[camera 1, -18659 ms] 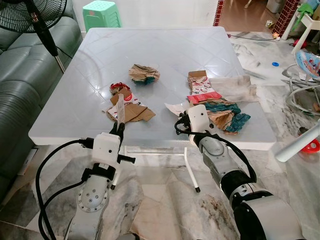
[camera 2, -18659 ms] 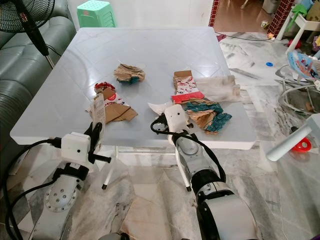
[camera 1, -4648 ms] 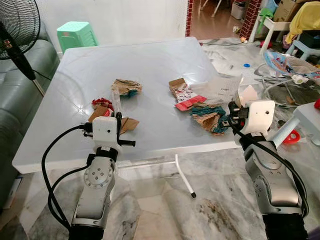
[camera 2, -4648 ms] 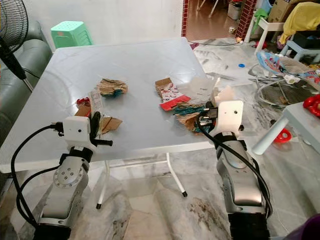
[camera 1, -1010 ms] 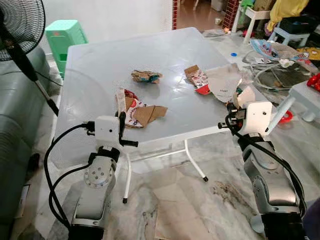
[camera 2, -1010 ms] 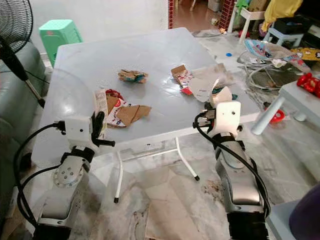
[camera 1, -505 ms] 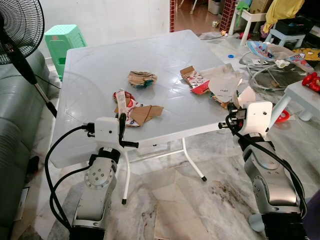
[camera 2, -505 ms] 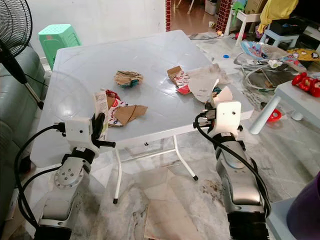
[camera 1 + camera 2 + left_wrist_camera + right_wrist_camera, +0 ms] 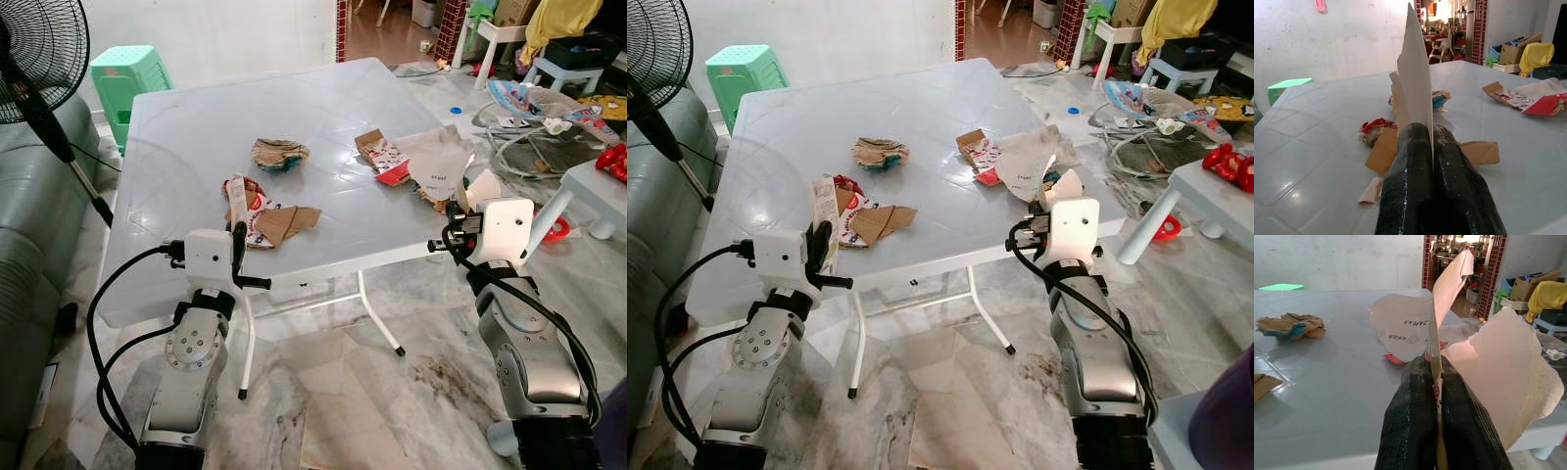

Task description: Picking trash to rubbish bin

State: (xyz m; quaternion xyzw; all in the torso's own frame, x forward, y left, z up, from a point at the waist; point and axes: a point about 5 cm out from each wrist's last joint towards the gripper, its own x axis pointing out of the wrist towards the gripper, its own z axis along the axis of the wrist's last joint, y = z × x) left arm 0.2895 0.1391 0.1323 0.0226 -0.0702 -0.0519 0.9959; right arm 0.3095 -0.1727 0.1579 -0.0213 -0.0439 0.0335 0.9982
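My left gripper is shut on a narrow white strip of card that stands upright, held at the near left edge of the white table. My right gripper is shut on a torn pale paper scrap beside the table's right edge. On the table lie a crumpled brown wad, red and brown cardboard scraps, a red-and-white carton piece and a white paper bag.
A standing fan and a grey-green sofa are at the left. A green stool stands behind the table. Toys and a baby bouncer clutter the floor at the right, beside a small white table.
The whole picture has shifted a lot, so the camera moved. Both grippers keep the same hold on their scraps, and the trash on the table lies as before.
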